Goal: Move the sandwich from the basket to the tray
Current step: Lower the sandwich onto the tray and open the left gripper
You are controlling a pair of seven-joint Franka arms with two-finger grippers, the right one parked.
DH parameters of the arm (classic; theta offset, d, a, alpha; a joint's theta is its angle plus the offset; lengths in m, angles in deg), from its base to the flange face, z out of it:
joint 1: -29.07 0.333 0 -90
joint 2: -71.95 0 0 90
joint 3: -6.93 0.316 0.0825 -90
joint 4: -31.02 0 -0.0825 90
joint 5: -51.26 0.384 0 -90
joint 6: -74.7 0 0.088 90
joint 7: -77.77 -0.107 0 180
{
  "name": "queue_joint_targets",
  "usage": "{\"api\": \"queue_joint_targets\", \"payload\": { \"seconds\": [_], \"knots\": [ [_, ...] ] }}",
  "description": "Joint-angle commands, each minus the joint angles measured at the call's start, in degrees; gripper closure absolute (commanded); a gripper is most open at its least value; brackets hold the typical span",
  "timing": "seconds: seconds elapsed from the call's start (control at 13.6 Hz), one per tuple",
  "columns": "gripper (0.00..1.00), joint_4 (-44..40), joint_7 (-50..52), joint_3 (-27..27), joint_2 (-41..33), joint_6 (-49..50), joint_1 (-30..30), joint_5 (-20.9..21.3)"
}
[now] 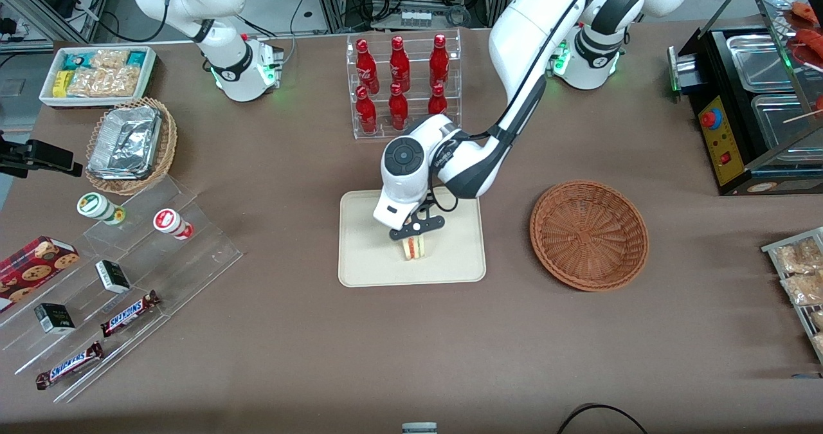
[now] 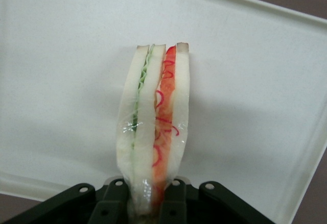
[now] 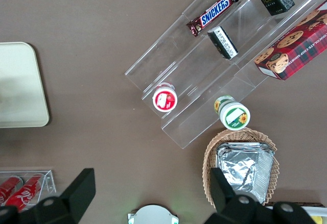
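Note:
My left gripper (image 1: 416,233) is over the middle of the cream tray (image 1: 366,267) and is shut on the sandwich (image 1: 414,247). The sandwich is a white bread wedge with green and red-orange filling; it hangs from the fingers with its lower end at or just above the tray surface. In the left wrist view the sandwich (image 2: 154,127) is pinched between the two black fingers (image 2: 113,199) with the tray (image 2: 61,71) under it. The reddish-brown wicker basket (image 1: 589,234) stands empty beside the tray, toward the working arm's end.
A clear rack of red bottles (image 1: 401,83) stands beside the tray, farther from the front camera. Clear acrylic steps (image 1: 128,280) with snacks, a tan basket of foil containers (image 1: 132,144) and a white snack bin (image 1: 96,74) lie toward the parked arm's end. A black appliance (image 1: 746,106) stands at the working arm's end.

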Motion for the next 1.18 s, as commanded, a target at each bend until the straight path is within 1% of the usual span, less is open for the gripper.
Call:
{"api": "queue_joint_targets", "payload": {
  "seconds": [0.0, 0.51, 0.59, 0.66, 0.74, 1.1],
  "knots": [
    [1.0, -3.1, 1.9, 0.9, 1.7, -0.1, -0.9, 1.3],
    [1.0, -3.7, 5.0, 0.8, 3.1, -0.1, -0.8, 1.1],
    [0.95, -3.9, 5.0, 0.8, 3.3, -0.1, -0.8, 1.1],
    [0.3, -4.5, 4.9, 0.8, 3.3, 0.0, -0.8, 1.1],
    [0.0, -4.5, 4.8, 0.8, 2.8, 0.1, -0.6, 1.0],
    [0.0, -7.6, 4.8, 0.8, 1.6, 3.9, -0.3, 0.4]
  ]
}}
